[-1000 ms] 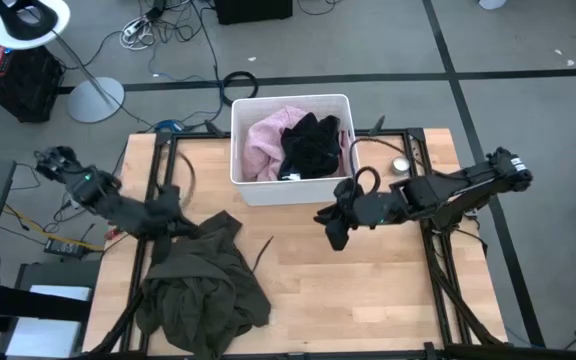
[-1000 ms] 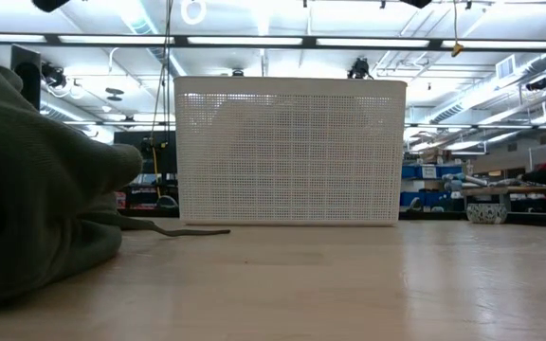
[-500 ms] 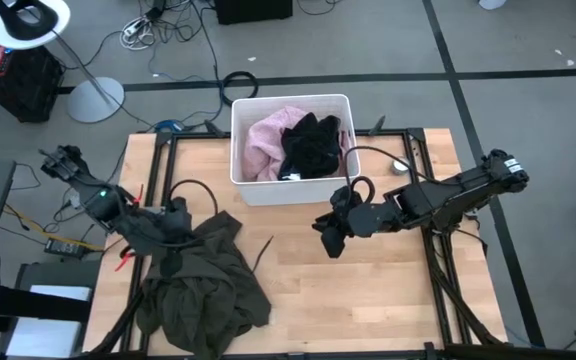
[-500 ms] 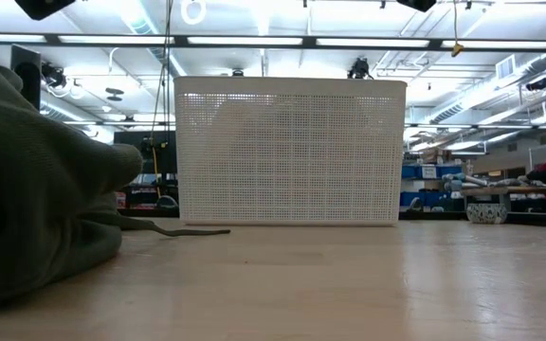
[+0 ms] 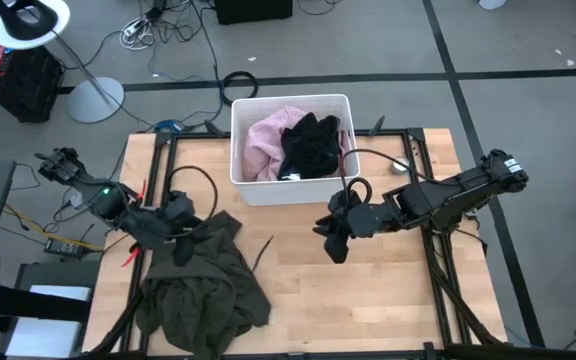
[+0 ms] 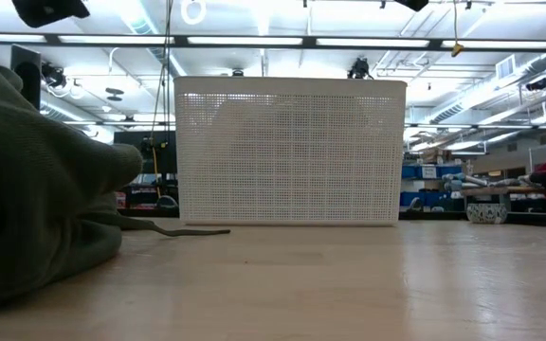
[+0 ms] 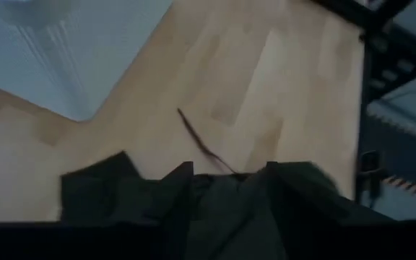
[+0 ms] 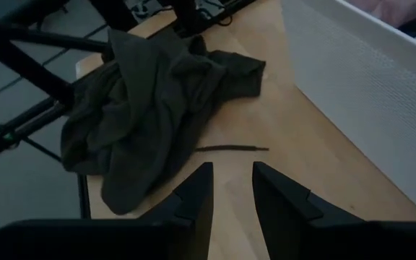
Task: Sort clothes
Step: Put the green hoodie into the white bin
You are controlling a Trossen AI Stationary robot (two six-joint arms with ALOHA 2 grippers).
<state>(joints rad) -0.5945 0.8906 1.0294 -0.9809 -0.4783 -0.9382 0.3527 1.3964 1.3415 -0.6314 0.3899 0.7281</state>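
1. We see the large olive-green garment heaped on the near-left part of the table, with its drawstring trailing toward the middle.
2. The white bin stands at the far middle of the table, and it holds the pink garment and a black garment side by side.
3. Our left gripper hovers over the far edge of the olive-green garment; in the left wrist view its fingers stand apart, with cloth showing between them, but we cannot tell whether they touch the cloth.
4. Our right gripper waits over bare wood near the middle of the table, just in front of the bin; its fingers stand a narrow gap apart and hold nothing.
5. We judge the step in hand to be taking up the olive-green garment with the left arm.
6. The next move, as we read it, calls for lowering the left gripper into the cloth, closing on a firm fold, and lifting high enough that the loose bulk and the drawstring clear the table.
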